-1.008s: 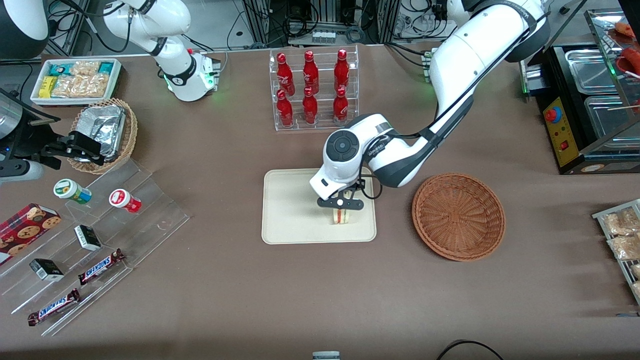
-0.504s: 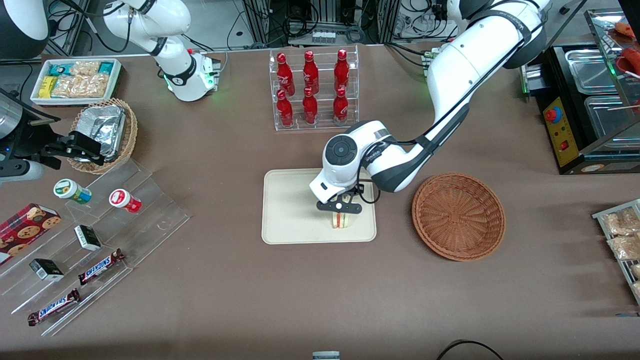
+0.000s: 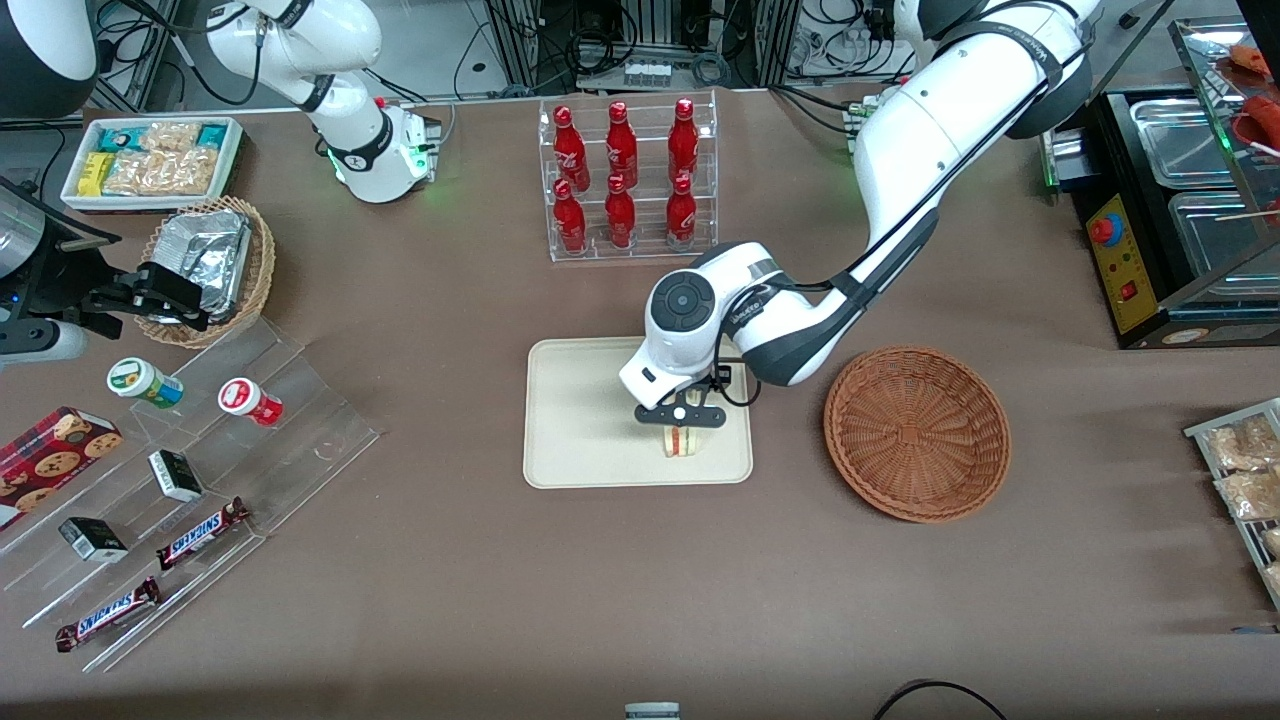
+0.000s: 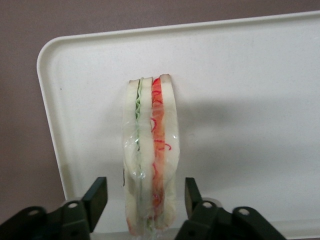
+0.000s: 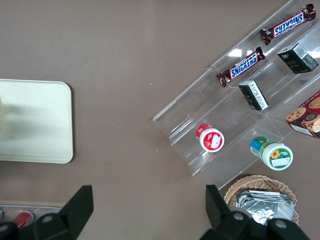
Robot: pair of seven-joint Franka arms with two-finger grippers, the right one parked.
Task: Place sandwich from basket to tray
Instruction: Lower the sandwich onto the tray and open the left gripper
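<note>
The sandwich [image 3: 683, 441] stands on its edge on the cream tray [image 3: 580, 420], near the tray's end toward the brown wicker basket [image 3: 917, 432], which holds nothing. My left gripper [image 3: 683, 418] is directly above the sandwich. In the left wrist view the sandwich [image 4: 150, 150] shows its green and red filling stripes, wrapped in clear film, on the tray [image 4: 250, 100]. The gripper [image 4: 144, 197] is open, with one finger [image 4: 96, 197] on each side of the sandwich and a small gap on both sides.
A clear rack of red bottles [image 3: 625, 180] stands farther from the front camera than the tray. Clear stepped shelves with snacks [image 3: 190, 470], a tan basket of foil packets [image 3: 210, 265] and a white snack bin [image 3: 150, 160] lie toward the parked arm's end.
The gripper and sandwich shifted slightly nearer the front camera and lower over the first half second. Since then they have barely moved.
</note>
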